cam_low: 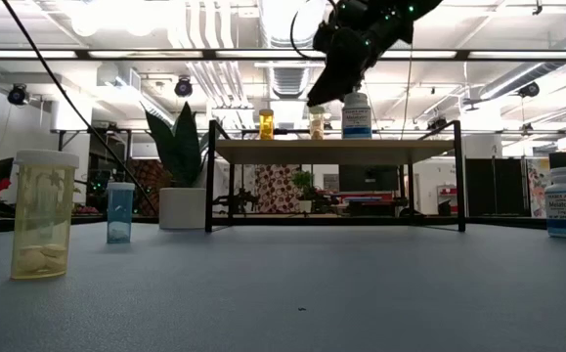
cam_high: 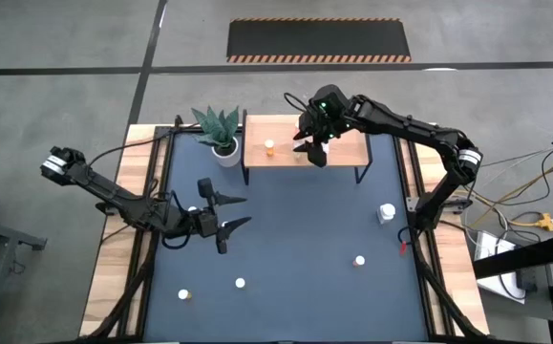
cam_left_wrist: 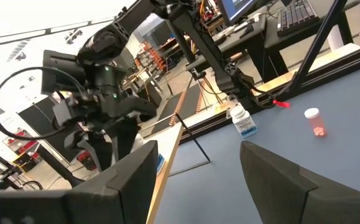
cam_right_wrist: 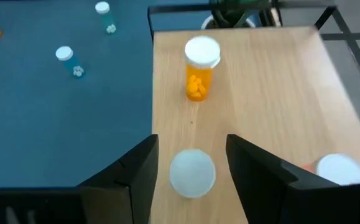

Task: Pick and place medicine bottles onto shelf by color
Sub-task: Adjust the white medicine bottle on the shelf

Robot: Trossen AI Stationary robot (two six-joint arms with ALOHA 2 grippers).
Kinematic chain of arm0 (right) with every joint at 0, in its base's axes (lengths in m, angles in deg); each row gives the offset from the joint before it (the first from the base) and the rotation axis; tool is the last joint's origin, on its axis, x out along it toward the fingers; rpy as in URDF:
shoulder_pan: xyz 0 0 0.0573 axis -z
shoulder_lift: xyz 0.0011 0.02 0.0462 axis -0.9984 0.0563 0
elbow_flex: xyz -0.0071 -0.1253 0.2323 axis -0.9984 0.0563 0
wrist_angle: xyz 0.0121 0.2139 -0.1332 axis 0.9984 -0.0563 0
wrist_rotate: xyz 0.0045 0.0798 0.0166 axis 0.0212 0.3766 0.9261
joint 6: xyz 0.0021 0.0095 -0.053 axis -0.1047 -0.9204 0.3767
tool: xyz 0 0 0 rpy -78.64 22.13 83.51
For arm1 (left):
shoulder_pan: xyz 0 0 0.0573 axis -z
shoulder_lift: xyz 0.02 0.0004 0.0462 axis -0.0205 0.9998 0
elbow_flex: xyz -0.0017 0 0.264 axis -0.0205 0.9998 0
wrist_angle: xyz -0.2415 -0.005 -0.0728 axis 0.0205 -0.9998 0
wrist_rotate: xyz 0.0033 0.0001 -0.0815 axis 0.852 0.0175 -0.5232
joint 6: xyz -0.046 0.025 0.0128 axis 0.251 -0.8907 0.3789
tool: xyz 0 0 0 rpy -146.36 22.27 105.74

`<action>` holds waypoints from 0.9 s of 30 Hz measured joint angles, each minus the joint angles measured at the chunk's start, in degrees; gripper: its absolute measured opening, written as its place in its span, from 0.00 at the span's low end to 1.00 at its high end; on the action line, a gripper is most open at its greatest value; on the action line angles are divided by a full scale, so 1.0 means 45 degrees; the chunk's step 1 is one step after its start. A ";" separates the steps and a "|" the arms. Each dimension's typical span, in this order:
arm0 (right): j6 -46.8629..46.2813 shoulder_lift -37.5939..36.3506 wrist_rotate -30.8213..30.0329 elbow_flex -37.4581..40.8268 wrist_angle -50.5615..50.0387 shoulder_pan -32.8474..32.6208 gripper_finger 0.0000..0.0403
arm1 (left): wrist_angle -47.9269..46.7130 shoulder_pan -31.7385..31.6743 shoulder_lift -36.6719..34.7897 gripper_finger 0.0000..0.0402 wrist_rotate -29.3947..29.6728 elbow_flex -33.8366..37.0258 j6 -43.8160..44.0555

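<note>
The light-wood shelf [cam_high: 338, 151] stands at the table's far edge. On it stand an orange bottle [cam_high: 269, 146], a small white-capped bottle [cam_right_wrist: 192, 173] and a larger white bottle [cam_low: 357, 115]. My right gripper [cam_right_wrist: 192, 140] is open above the shelf, one finger on either side of the small bottle's cap, apart from it. My left gripper [cam_high: 241, 211] is open and empty over the table's left middle. It also shows in the left wrist view [cam_left_wrist: 198, 149].
Loose bottles stand on the blue tabletop: a larger white one [cam_high: 387, 212] at the right, a pink-red one [cam_high: 359, 260], two near the front [cam_high: 240, 283] [cam_high: 185, 295] and two by my left gripper [cam_high: 193, 210]. A potted plant [cam_high: 221, 134] stands left of the shelf.
</note>
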 joint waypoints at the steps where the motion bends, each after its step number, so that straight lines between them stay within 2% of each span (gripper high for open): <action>1: -0.0003 -0.0003 -0.0003 -0.0191 -0.0215 0.0000 0.45 | 0.0000 0.0000 0.0000 0.53 0.0000 0.0003 0.0000; 9: -0.0116 -0.0369 -0.0026 -0.1732 -0.3156 -0.0280 0.44 | 0.0000 -0.0002 0.0000 0.53 0.0000 0.0051 0.0000; 17: 0.0264 -0.0999 -0.0102 -0.1478 -0.6123 -0.1118 0.31 | 0.0005 -0.0001 0.0000 0.53 -0.0005 0.0061 0.0000; 22: 0.0058 -0.0958 -0.2122 -0.0986 -0.6340 -0.1171 0.23 | 0.0005 0.0000 0.0000 0.53 0.0000 0.0061 0.0000; 27: 0.0095 -0.0877 -0.2918 -0.0846 -0.6388 -0.1166 0.15 | 0.0010 0.0002 0.0000 0.53 -0.0001 0.0066 0.0000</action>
